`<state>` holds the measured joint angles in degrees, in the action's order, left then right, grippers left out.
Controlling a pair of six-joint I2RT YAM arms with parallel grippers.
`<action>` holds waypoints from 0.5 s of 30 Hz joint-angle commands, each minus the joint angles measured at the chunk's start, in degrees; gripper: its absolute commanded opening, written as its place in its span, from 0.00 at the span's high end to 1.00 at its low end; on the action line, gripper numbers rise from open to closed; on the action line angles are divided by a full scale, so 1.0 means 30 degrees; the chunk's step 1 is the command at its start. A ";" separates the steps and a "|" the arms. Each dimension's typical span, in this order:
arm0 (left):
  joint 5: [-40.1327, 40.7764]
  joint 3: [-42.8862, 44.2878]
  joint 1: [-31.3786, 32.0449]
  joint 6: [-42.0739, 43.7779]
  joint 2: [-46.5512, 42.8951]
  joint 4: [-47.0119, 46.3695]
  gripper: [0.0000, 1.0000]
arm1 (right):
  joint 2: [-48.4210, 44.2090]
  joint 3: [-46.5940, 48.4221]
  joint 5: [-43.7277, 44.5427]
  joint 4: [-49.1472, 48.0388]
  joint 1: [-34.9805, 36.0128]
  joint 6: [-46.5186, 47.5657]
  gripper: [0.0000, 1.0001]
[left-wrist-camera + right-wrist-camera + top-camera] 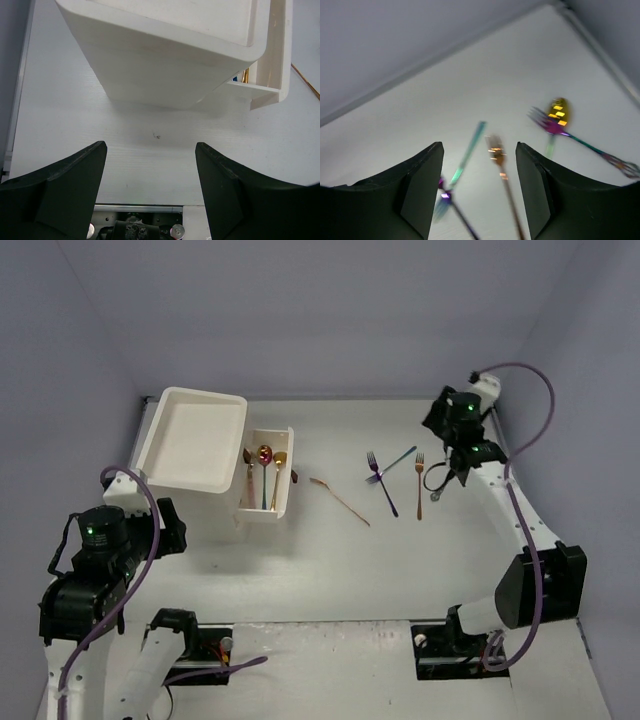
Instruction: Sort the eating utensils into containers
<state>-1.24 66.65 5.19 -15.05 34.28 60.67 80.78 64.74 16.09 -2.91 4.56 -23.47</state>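
We see three spoons (264, 472) in the open drawer (264, 516); six loose utensils (419, 485) lie on the desk (320, 570) to its right. Left claw (150, 150) and right claw (479, 149) both gape empty

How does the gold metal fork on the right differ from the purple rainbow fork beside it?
Colour: the gold metal fork is plain gold; the purple rainbow metal fork shimmers purple-blue.
Pose: the gold one points nearly straight at the far wall; the rainbow one lies slanted.
Contact: a teal iridescent utensil crosses the rainbow fork; the gold fork touches no other utensil.
Both lie flat on the white table, tines away from the robot.
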 commanded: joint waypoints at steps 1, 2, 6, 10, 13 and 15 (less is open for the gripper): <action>-0.0057 0.0648 0.0144 0.0006 0.0276 -0.0681 0.31 | 0.0695 -0.1630 -0.0446 0.0793 -0.1675 -0.0077 0.44; -0.0084 0.0635 0.0144 0.0006 0.0263 -0.0681 0.31 | 0.1082 -0.1792 -0.0607 0.0793 -0.2078 -0.0197 0.45; -0.0086 0.0653 0.0144 0.0006 0.0233 -0.0691 0.31 | 0.3021 -0.1685 -0.1104 0.0763 -0.2683 -0.0459 0.49; -0.0086 0.0663 0.0144 0.0006 0.0234 -0.0681 0.31 | 0.4957 -0.1100 -0.0999 0.0735 -0.2781 -0.0503 0.52; -0.0103 0.0663 0.0144 0.0006 0.0279 -0.0681 0.31 | 0.6348 -0.0221 -0.0999 0.0763 -0.2781 -0.0649 0.54; -0.0092 0.0640 0.0144 0.0006 0.0314 -0.0681 0.31 | 0.7256 0.0345 -0.0976 0.0740 -0.2781 -0.0742 0.55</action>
<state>-1.28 66.65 5.27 -15.05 34.28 60.69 99.54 60.26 12.88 1.17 -3.70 -24.41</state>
